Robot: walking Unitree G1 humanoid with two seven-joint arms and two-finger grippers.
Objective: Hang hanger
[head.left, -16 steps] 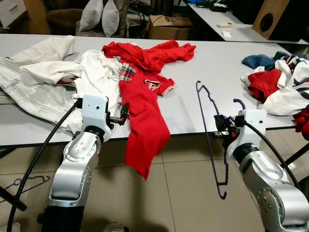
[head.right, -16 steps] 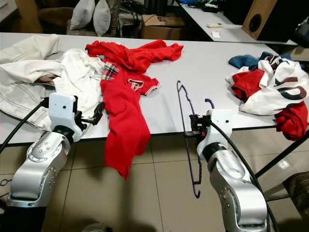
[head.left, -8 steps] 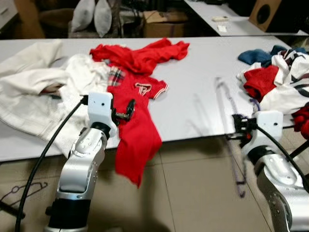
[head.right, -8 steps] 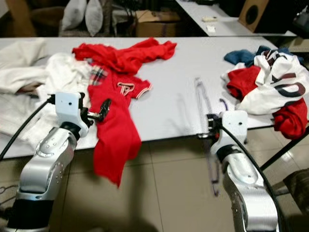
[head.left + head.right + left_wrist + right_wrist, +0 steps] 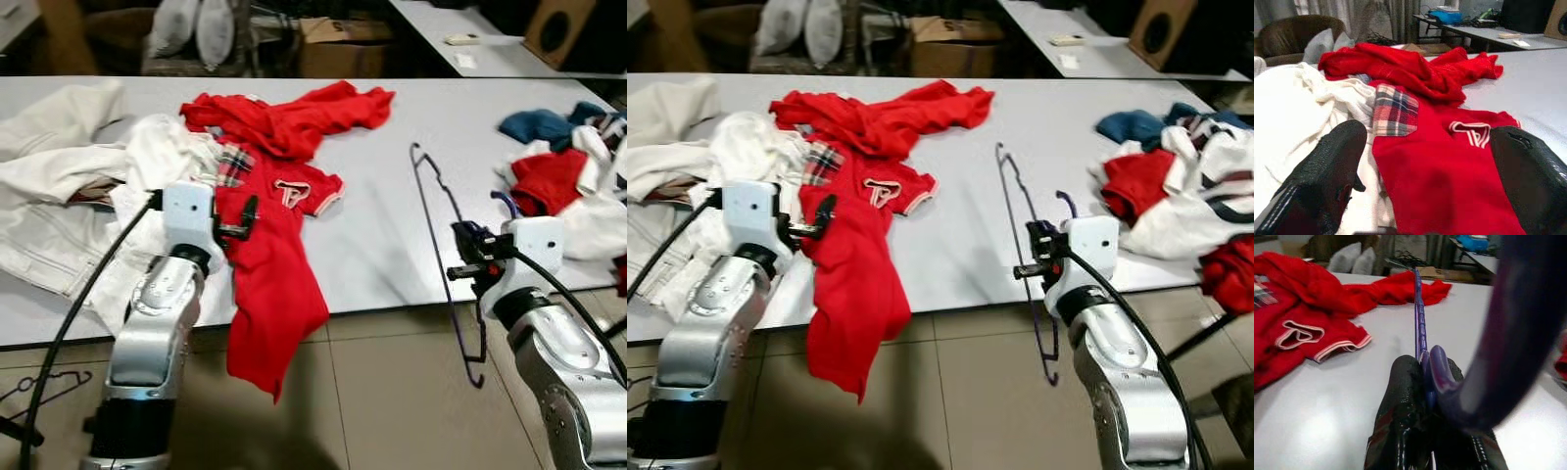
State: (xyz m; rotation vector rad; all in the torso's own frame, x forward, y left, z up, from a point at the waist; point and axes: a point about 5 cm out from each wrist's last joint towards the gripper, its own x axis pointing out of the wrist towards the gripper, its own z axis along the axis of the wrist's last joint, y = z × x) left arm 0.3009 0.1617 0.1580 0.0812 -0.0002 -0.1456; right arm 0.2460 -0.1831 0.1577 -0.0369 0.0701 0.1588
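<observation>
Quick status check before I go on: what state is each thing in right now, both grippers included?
Right gripper: shut on the purple hanger.
Purple hanger: held on edge, lower end hanging past the table edge.
Left gripper: open, over the red polo shirt.
Red polo shirt: unhung, draped off the table's front edge.
White clothes: crumpled heap.
Right-hand clothes pile: crumpled heap.

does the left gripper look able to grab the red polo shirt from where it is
Probably yes. The left gripper is open and sits right above the red polo shirt, which drapes over the table edge with nothing in between.
</observation>
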